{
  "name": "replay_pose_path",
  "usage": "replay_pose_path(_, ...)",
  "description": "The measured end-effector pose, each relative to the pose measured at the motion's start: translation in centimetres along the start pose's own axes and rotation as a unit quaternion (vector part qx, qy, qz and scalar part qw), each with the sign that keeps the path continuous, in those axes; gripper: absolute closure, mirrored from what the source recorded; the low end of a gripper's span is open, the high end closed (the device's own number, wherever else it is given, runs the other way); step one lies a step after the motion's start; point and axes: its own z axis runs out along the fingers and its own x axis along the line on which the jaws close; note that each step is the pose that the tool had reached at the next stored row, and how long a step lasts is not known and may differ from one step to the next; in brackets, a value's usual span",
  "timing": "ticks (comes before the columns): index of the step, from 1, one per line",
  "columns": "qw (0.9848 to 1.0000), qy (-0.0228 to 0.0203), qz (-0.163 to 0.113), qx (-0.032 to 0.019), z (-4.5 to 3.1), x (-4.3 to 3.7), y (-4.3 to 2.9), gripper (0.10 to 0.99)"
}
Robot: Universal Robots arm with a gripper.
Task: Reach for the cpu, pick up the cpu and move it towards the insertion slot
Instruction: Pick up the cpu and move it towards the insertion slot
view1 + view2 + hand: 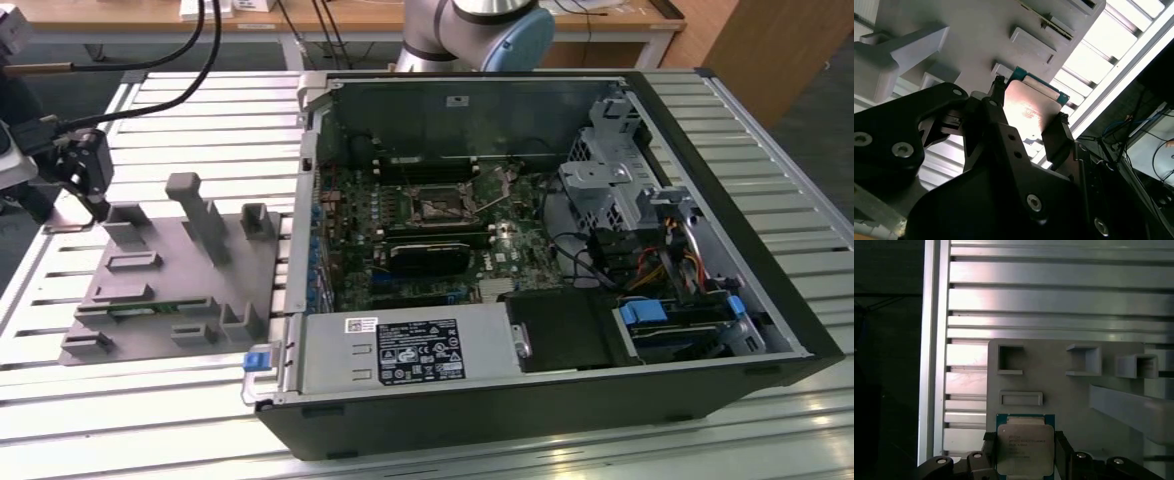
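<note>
Two black fingers (1056, 140) are clamped on the cpu (1031, 105), one against each of two opposite edges, so the chip sits squarely between them. Their bulk leaves the chip's near edge uncovered, and in the first wrist view the frame cuts off the lower part of the chip and the fingers together. I cannot tell whether the chip rests on the grey plate (1074, 400) under the fingers or hangs just clear of it. In the exterior view the fingers (94, 190) are a dark shape at one corner of the plate, and the chip between them shows as a small patch, too small to make out in any detail.

Up close, the cpu is flat and square, with a silvery-grey metal lid. The lid catches a pale pinkish glare in the second wrist view. A thin green board edge peeps out around the lid, and there is faint print on top.

Just past the fingertips the plate carries raised rectangular blocks (1020, 398) and open pockets. The plate lies on a slatted metal counter (1054, 300).

The slot (438, 205), with its shiny frame and dark centre, lies well apart from the fingers inside the open case (534, 410).
</note>
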Motion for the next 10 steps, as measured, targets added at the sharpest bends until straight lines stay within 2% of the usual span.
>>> replay_pose_path(10, 1.0000, 0.0000, 0.000, 0.0005, -1.12, 0.01, 0.13, 0.541)
